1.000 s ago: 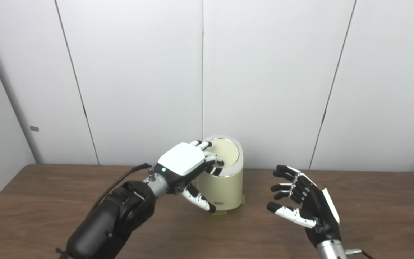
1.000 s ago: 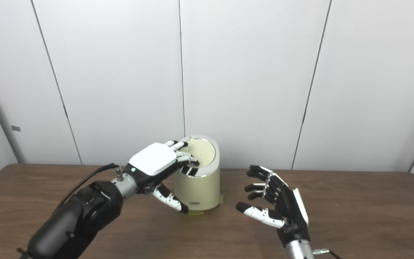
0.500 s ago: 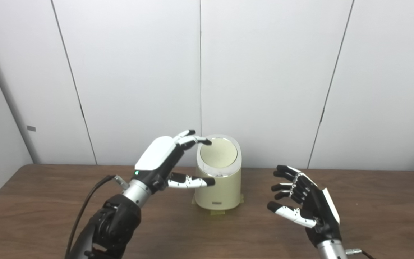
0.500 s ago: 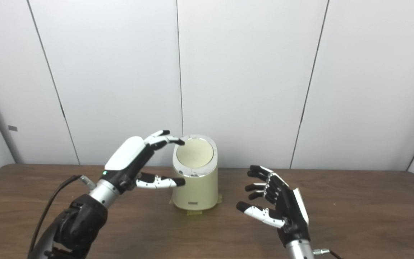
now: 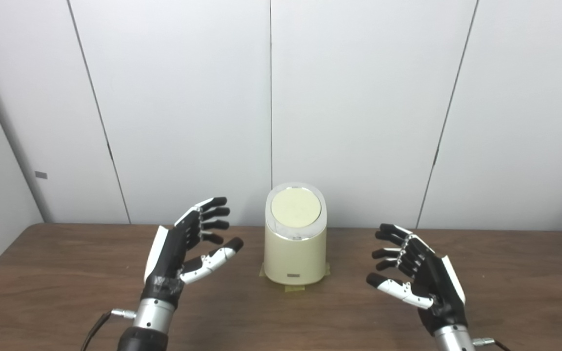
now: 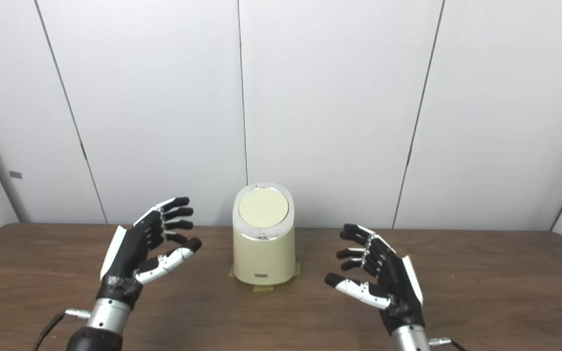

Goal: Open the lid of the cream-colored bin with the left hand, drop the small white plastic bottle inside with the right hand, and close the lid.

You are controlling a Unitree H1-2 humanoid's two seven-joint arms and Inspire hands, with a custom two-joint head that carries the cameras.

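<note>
The cream-colored bin (image 5: pixel 294 253) stands upright at the middle back of the brown table, on a patch of yellow tape. Its round lid (image 5: pixel 295 210) is down, inside a silver rim. My left hand (image 5: pixel 183 247) hovers open to the left of the bin, palm turned toward it, well apart from it. My right hand (image 5: pixel 415 275) is open to the right of the bin, palm facing left, holding nothing. No small white bottle shows in either view.
The wooden table (image 5: pixel 66 292) runs from edge to edge, with white wall panels (image 5: pixel 359 97) right behind the bin. A cable (image 5: pixel 96 325) trails from the left wrist at the bottom.
My left hand lifted off the bin's lid, drew back to the left and up, and turned palm inward. The lid stands closed. The right hand barely moved.
</note>
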